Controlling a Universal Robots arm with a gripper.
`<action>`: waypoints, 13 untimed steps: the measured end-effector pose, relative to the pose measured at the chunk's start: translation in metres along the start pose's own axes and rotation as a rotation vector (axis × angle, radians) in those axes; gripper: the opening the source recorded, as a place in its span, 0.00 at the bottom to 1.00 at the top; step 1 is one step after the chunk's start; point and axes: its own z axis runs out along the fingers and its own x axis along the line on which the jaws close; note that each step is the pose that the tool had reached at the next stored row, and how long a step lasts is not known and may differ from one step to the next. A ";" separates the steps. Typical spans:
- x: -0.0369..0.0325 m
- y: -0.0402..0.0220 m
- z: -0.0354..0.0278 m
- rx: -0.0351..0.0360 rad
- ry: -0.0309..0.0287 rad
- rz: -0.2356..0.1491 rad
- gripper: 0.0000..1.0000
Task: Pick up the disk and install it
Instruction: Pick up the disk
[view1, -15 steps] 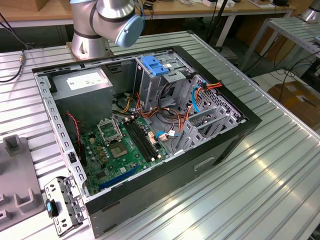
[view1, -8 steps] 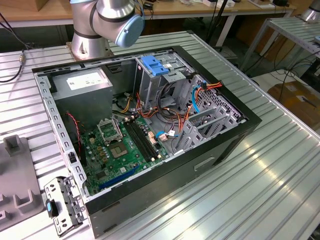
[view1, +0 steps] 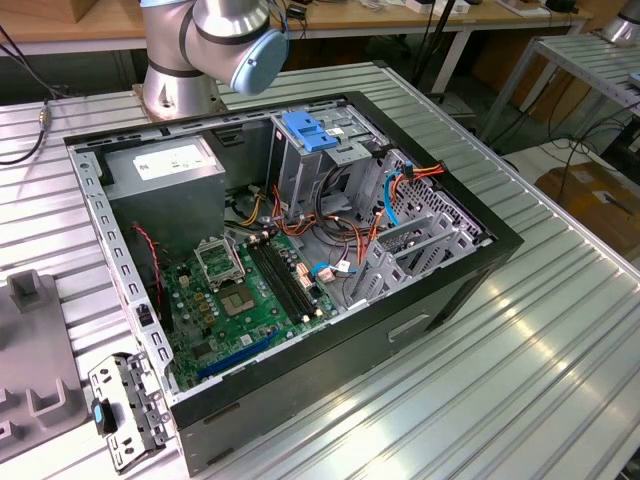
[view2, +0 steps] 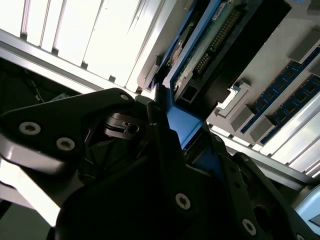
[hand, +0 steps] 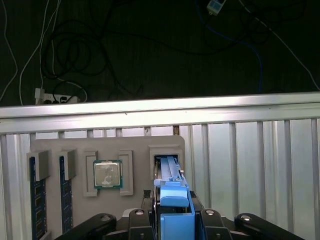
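Gripper (hand: 175, 207) is closed on the disk (hand: 171, 170), edge-up at its tray (hand: 135, 142) slot. I'm judging pickup barely started; install into case (view1: 470, 275) is pending.

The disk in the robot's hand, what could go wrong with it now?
The hand grips the disk by its blue frame, so it might slip. The disk stands in a narrow slot of the grey holder; a crooked lift could jam it. A jolt could also shake the chip beside it.
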 end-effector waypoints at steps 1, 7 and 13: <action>0.0000 0.0000 -0.0003 0.0000 0.0000 0.000 0.37; 0.0000 0.0000 -0.0016 0.0000 0.0000 0.000 0.37; -0.0001 0.0000 -0.0018 -0.0004 0.0000 -0.012 0.37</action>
